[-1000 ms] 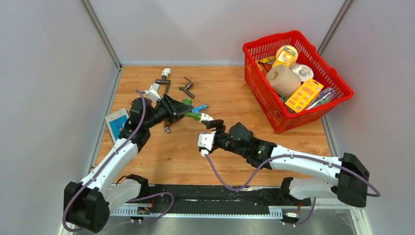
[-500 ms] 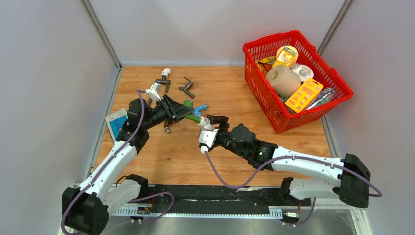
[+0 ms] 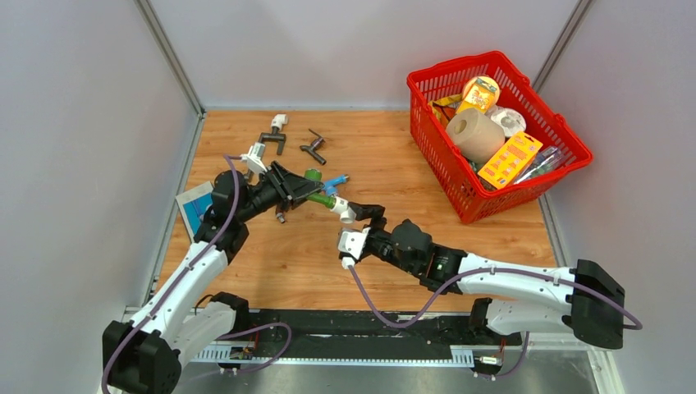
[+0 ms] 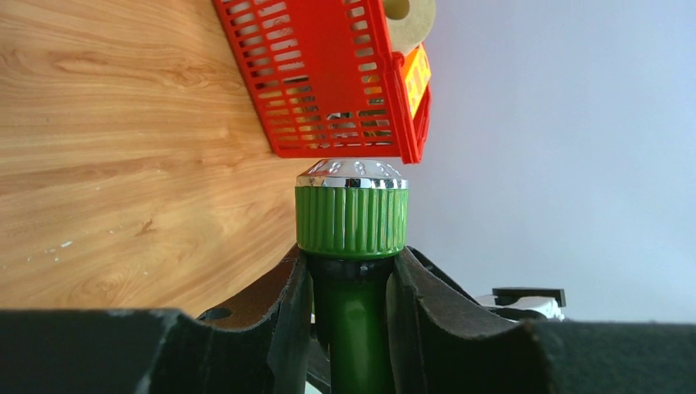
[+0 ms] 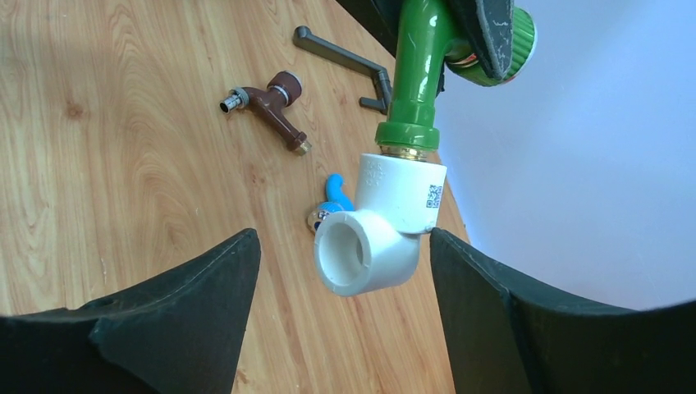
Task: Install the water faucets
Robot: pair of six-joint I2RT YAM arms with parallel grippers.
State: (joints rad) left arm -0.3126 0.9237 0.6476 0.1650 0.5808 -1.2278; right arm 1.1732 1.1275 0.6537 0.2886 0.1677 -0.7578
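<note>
My left gripper is shut on the stem of the green faucet, held above the table. A white elbow fitting sits on the faucet's end. My right gripper stands open just short of the elbow, a finger to each side and not touching it. In the top view the left gripper, the green faucet, the elbow and the right gripper line up at the table's middle. The blue faucet, the brown faucet and a dark grey faucet lie on the wood.
A red basket full of groceries stands at the back right. Another dark tap with a white fitting lies at the back left. A blue booklet lies by the left wall.
The left gripper has brought the green faucet and elbow slightly nearer. The right gripper has shifted a little to the right and its jaws have widened a bit.
</note>
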